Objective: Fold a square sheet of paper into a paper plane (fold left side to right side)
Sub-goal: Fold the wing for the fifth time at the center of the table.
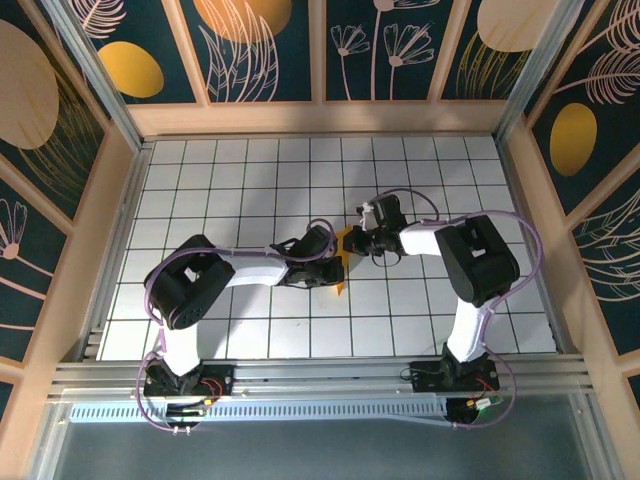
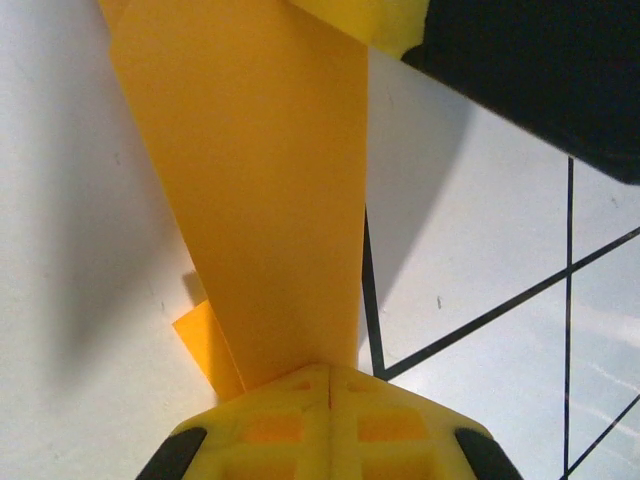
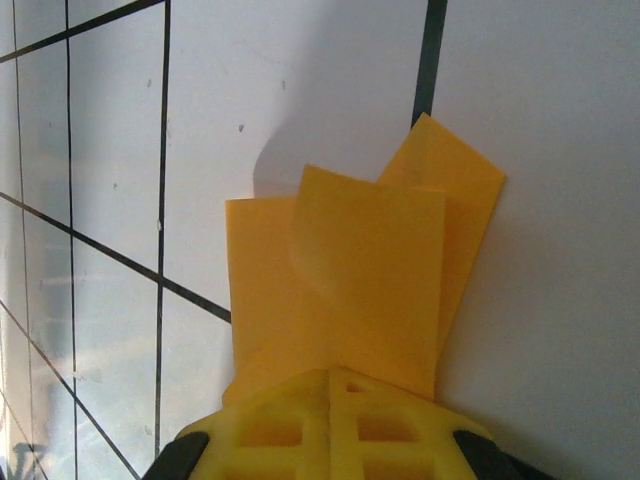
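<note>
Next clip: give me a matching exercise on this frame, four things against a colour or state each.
Things:
1. paper
2. table
3. wall panels
4. left gripper

Colour or state:
A. white with black grid lines
B. shut on the paper
C. orange, in overlapping folded layers
D. dark, with golden ovals and floral outlines

Pairs: 1-C, 2-A, 3-D, 4-B
</note>
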Robot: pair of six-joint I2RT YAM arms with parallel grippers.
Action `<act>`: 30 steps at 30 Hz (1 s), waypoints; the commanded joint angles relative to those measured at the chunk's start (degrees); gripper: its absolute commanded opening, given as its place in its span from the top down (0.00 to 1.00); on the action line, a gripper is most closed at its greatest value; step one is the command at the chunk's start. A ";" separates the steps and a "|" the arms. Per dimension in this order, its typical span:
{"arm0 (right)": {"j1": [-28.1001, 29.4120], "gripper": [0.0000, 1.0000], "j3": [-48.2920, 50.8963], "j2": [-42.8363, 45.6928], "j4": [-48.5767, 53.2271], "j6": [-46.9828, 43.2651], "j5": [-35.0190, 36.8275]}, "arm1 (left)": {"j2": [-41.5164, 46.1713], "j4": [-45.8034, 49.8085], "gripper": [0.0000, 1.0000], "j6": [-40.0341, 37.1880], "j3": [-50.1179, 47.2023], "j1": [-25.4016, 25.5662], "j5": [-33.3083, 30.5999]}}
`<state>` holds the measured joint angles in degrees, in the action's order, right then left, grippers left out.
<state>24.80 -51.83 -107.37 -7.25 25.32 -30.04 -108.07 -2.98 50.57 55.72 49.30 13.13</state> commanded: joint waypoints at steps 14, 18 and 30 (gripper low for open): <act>-6.00 1.00 -6.91 -6.75 -0.82 -2.32 4.58 | -4.16 11.06 1.00 -1.18 -2.21 0.36 -1.88; -6.35 1.00 -8.38 -7.57 -0.75 -2.12 4.38 | -4.25 11.07 1.00 -1.20 -2.20 0.37 -1.88; -7.35 1.00 -12.09 -11.11 1.12 -2.32 7.20 | -4.17 10.98 1.00 -1.20 -2.29 0.45 -1.90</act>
<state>19.42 -62.28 -115.11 -5.69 24.67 -31.79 -108.40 -3.44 50.54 56.05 49.30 11.70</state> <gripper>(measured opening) 0.047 0.043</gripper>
